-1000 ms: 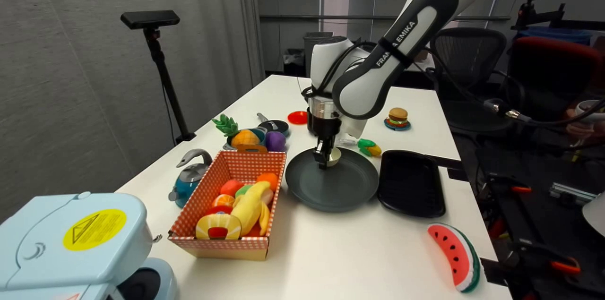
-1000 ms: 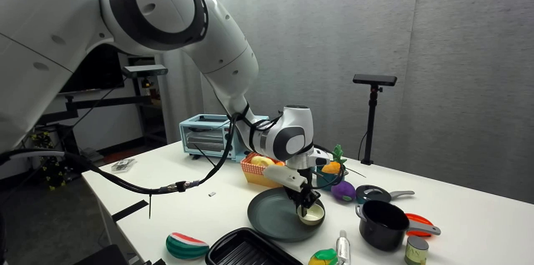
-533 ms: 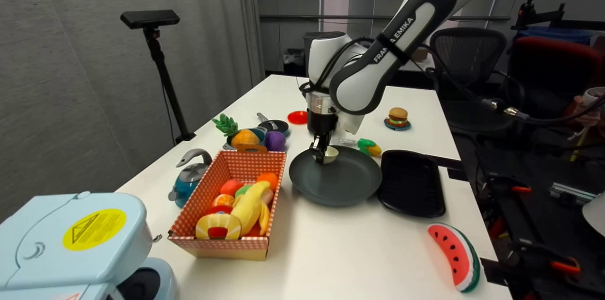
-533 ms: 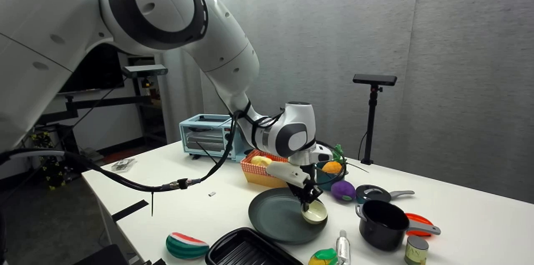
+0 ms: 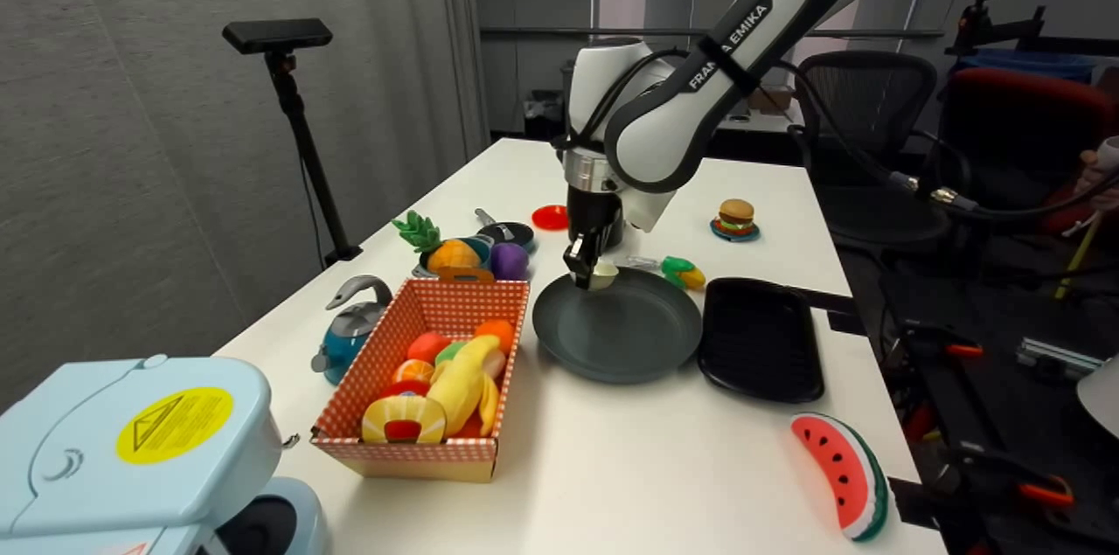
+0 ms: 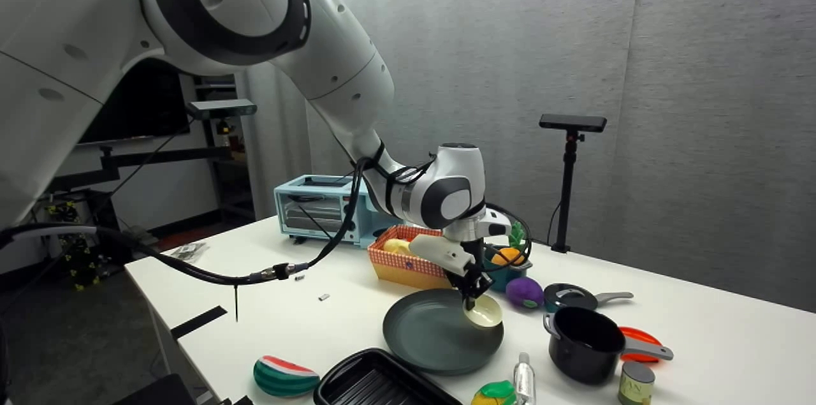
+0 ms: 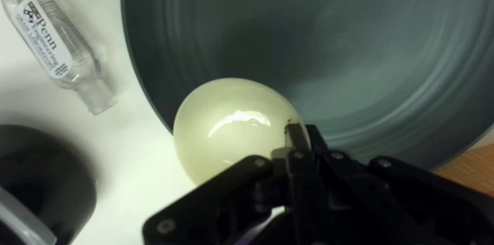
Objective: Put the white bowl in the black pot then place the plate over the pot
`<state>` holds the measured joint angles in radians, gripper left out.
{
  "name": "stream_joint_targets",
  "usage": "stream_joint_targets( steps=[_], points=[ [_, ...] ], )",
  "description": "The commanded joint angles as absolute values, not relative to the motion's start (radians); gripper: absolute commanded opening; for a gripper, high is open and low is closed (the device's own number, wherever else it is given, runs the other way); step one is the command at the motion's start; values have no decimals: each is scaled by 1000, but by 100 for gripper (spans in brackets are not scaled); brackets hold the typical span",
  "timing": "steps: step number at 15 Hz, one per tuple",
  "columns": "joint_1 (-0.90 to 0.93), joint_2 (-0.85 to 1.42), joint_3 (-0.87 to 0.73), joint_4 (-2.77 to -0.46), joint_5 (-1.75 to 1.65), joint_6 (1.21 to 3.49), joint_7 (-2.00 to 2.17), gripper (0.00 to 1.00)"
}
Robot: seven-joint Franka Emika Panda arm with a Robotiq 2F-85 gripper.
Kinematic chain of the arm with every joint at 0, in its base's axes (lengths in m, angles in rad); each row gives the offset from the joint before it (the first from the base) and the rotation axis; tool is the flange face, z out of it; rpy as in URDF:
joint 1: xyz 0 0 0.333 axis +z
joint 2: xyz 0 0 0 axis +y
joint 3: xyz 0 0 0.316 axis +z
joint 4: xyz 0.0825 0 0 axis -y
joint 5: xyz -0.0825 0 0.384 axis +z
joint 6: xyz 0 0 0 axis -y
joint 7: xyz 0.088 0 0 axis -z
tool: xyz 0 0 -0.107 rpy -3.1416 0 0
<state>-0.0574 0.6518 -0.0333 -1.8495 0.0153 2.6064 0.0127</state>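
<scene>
Your white bowl [image 6: 483, 311] hangs higher and nearer the black pot [image 6: 585, 351] than a second ago, and the dark plate [image 6: 433, 335] lies slightly shifted. Your gripper [image 7: 306, 134] pinches the bowl's rim, holding it over the plate's pot-side edge, apparently clear. Pickup looks done; you still need to lower it into the pot, uncovered on the table [image 6: 733, 354], then lay the plate over.

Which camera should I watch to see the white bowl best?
The wrist view: the white bowl appears largest there, with its inside and the gripper pinching its rim plainly visible, though part of it is covered. Both exterior views show it small, partly hidden by the gripper.
</scene>
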Motion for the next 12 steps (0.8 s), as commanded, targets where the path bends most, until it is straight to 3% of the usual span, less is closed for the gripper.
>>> stream_joint_targets(
  steps=[1, 12],
  points=[
    [-75, 601, -20, -1876, 50, 2608, 11, 1],
    [-128, 513, -41, -1878, 101, 2577, 13, 1]
  ],
)
